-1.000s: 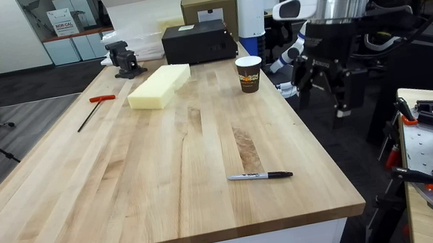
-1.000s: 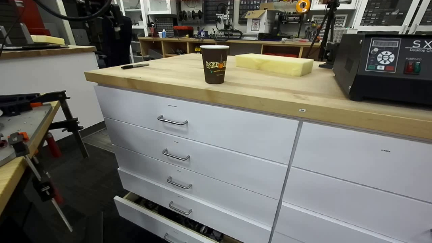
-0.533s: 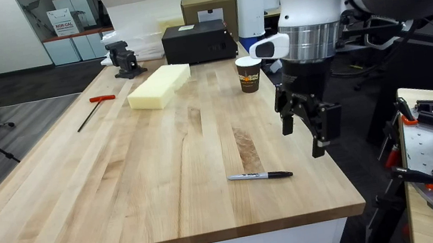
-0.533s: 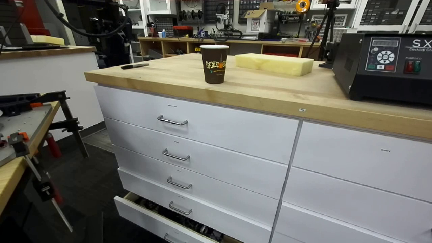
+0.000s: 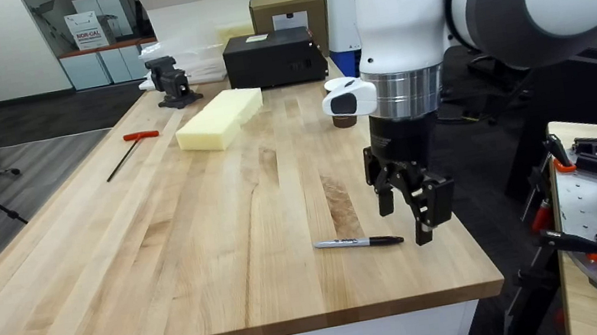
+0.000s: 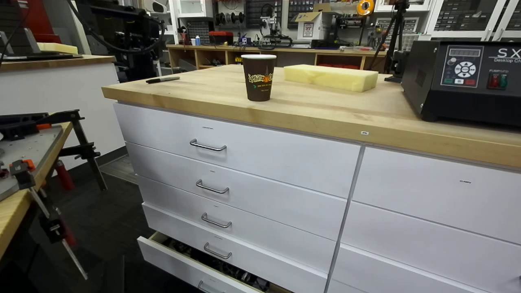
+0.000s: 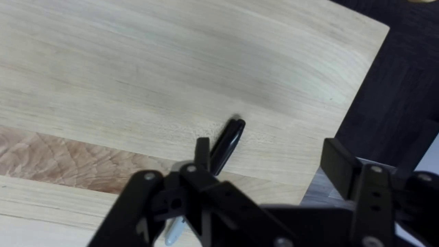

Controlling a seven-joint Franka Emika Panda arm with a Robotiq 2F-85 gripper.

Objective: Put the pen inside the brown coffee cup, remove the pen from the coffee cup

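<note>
Down flat on the wooden tabletop point(image 5: 171, 271), find the black-capped Sharpie marker point(image 5: 355, 242). Dark end toward three o'clock in an exterior view, toward one o'clock in the wrist view. Close by that dark end, past two o'clock from the marker's middle, see the black gripper point(image 5: 405, 222), pointing down. Fingers point(image 7: 339, 166) spread wide, clear of the marker. In the wrist view, part of the marker tucked out of sight behind one finger, pale end peeking out near seven o'clock.

Standing upright near the edge, find the brown Philz coffee cup point(image 6: 259, 79) with a white rim. At twelve o'clock from the marker in an exterior view, well apart and partly blocked by the white robot arm point(image 5: 393, 8). Around the marker, see a yellow foam block point(image 5: 222, 121) near eleven o'clock and a red T-handle hex key point(image 5: 141, 136) at ten. Farther back near eleven, a black bench vise point(image 5: 174, 84). From the cup in an exterior view, a black control box point(image 6: 460, 99) at three o'clock, and a white drawer point(image 6: 175, 262) pulled open near seven.
</note>
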